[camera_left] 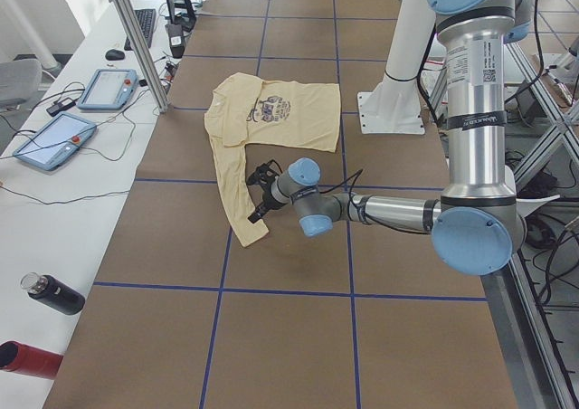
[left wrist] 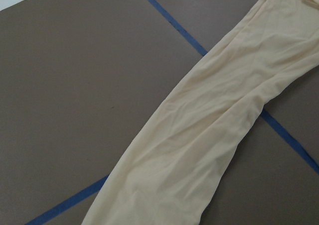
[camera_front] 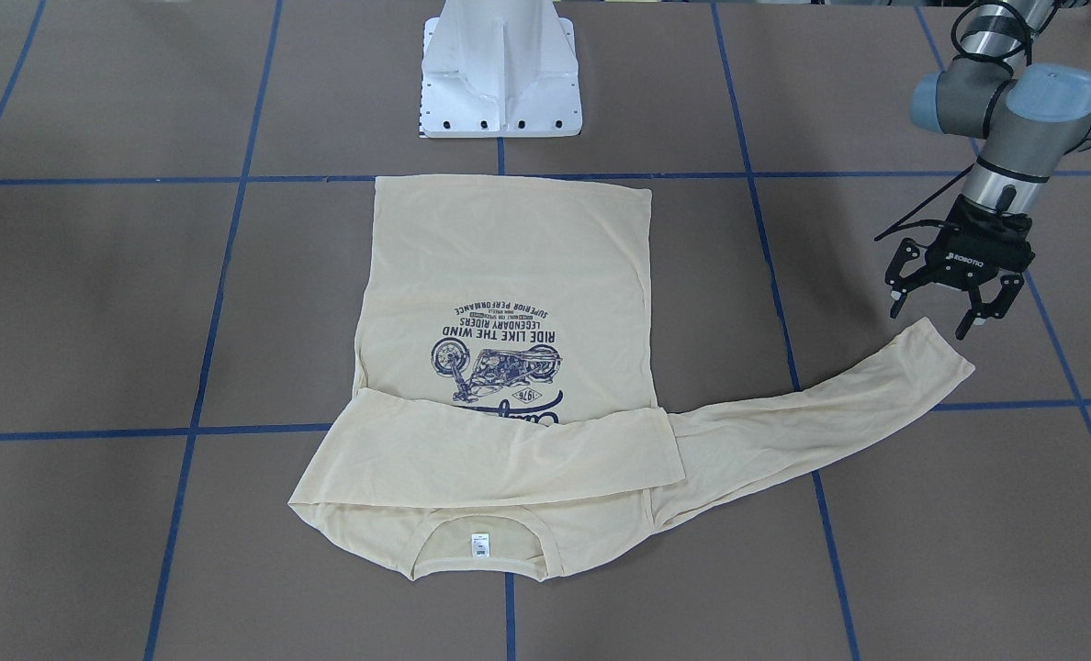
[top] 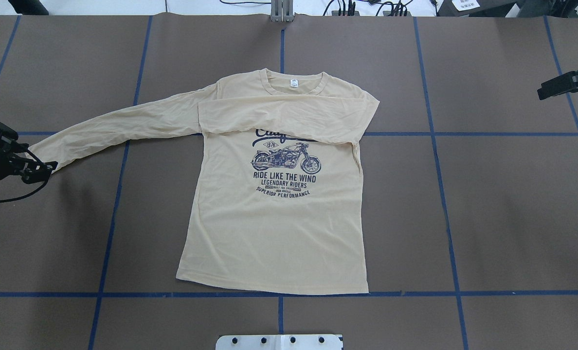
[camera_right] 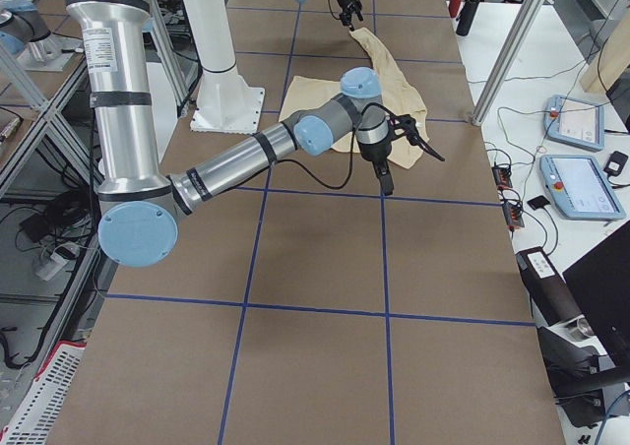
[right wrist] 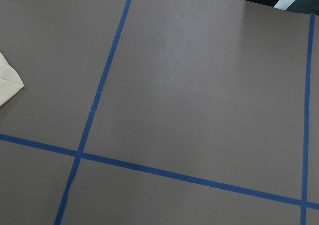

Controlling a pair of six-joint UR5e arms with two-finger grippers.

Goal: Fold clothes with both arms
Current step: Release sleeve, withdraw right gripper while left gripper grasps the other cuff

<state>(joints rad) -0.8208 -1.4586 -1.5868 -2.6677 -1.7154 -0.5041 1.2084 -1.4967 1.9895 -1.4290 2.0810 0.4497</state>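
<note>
The pale yellow-cream long-sleeved T-shirt [top: 274,223] lies flat and print-up on the brown table, neck tag at the far side. One sleeve [top: 289,116] is folded across the chest and covers the top of the print. The other sleeve [top: 118,126] stretches out flat toward my left gripper [camera_front: 933,317], which hovers open and empty just above the cuff [camera_front: 940,363]. The left wrist view looks down on that sleeve [left wrist: 199,130]. My right gripper [top: 564,83] is far off to the other side, open and empty, over bare table [right wrist: 199,85]. A corner of the shirt [right wrist: 7,83] shows in its wrist view.
The white pedestal base [camera_front: 500,83] stands just behind the shirt's hem. Blue tape lines [top: 444,204] grid the table. Off the far edge are two tablets [camera_left: 54,137], bottles [camera_left: 50,293] and an aluminium post [camera_left: 136,38].
</note>
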